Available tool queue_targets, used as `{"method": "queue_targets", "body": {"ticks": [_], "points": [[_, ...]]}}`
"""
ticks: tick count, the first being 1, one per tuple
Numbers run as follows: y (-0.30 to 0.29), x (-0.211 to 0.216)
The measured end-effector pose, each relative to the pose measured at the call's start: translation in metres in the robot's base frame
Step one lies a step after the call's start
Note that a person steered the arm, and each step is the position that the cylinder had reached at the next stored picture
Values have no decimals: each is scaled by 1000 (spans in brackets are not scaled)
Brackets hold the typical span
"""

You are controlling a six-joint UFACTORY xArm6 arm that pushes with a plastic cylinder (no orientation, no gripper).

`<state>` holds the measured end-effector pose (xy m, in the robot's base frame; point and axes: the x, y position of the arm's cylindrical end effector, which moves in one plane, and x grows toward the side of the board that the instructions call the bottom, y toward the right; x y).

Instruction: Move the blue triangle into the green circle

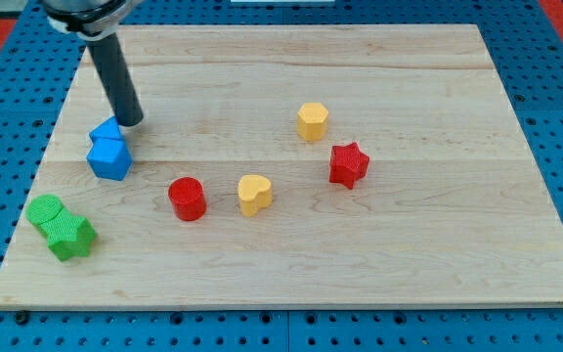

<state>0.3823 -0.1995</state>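
No legible text, labels, brands, numbers or signs on the bench (291,264), on any of the coloured blocks, or on the dark rod (115,73).

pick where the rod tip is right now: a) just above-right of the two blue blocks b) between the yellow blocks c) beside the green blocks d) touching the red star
a: my tip sits at the upper right edge of the blue triangle, which adjoins the blue cube.
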Motion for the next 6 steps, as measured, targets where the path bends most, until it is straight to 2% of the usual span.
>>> {"method": "queue_targets", "body": {"ticks": [2,3,4,5,6], "points": [[-8,85],[-6,69],[21,64],[15,99],[10,83]]}}
